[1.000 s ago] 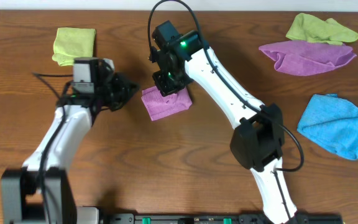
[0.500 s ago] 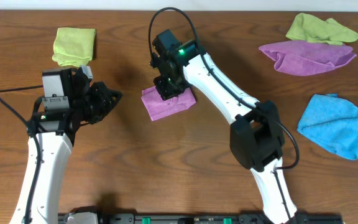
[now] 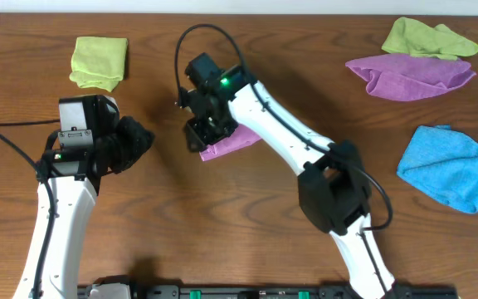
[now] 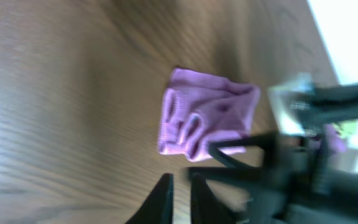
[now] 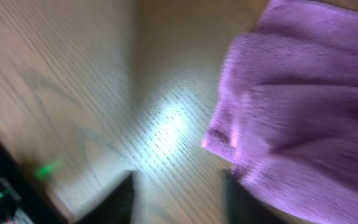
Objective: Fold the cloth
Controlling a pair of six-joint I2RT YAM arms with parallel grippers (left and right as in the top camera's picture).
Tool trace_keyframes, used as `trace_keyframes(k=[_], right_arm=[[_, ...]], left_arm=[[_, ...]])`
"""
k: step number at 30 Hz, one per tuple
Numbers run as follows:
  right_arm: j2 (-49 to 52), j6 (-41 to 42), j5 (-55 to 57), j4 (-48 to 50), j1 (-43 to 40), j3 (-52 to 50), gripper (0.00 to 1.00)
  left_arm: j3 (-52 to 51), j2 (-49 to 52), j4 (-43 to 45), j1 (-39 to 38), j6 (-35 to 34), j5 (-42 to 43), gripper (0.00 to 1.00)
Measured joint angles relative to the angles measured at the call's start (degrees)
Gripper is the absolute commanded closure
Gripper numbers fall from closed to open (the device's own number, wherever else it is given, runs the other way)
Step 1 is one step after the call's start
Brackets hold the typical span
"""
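Both claws hang over the brown wooden desk (image 3: 181, 224) and both are empty. The magenta-purple microfibre cloth (image 3: 241, 139) lies folded into a small, slightly rumpled rectangle a little left of the desk's centre. In the overhead view its left end is hidden under the right claw (image 3: 202, 133). The right wrist view shows that claw's fingers (image 5: 122, 198) standing apart with bare wood between them and the cloth's corner just beside one of them. The left claw (image 3: 139, 138) hovers left of the cloth, apart from it, and its fingers (image 4: 164, 194) show only a narrow gap. A folded lime-green cloth (image 3: 99, 61) sits far left. A crumpled lime-green cloth (image 3: 428, 37), a lilac-purple cloth (image 3: 409, 75) and a blue cloth (image 3: 446, 166) lie at the right.
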Motion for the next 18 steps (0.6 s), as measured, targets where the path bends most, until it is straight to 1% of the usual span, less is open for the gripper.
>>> trace_keyframes(k=[1,4,6,10,11,13,14,15,18], right_arm=[[0.0,0.0,-0.1,-1.2,-1.3,2.0,0.99],[-0.3,-0.2,0.0,-2.3,-5.5,7.3,0.99],[-1.1,-0.3,1.4,-2.9,-8.1,8.7,0.99],[-1.8,-0.4,4.3,-4.1,-11.9,8.2,0.99],[-1.7,-0.4,4.7,-4.2,-12.2,7.3,0.99],[-1.7,-0.4,5.0,-4.2,-12.0,5.4,0.99],[-1.7,-0.4,5.0,-4.2,-11.8,4.4,0.99],[-1.7,-0.4,5.0,-4.1,-11.5,3.1,0.99],[-1.6,-0.4,5.2,-3.0,-10.3,-0.2,0.99]], left_arm=[[0.0,0.3,0.0,0.0,0.0,-0.9,0.8],[0.0,2.3,0.0,0.0,0.2,-2.1,0.8],[0.0,5.2,0.0,0.0,0.2,-2.4,0.81],[0.0,11.5,1.2,-1.0,0.2,-2.8,0.83],[0.0,13.4,2.3,-1.8,0.2,-2.8,0.81],[0.0,16.3,4.3,-3.4,0.3,-2.2,0.73],[0.0,17.4,5.3,-4.0,0.3,-1.7,0.65],[0.0,18.6,6.5,-4.8,0.0,-1.6,0.54],[0.0,21.6,9.2,-6.9,-0.7,-0.6,0.51]])
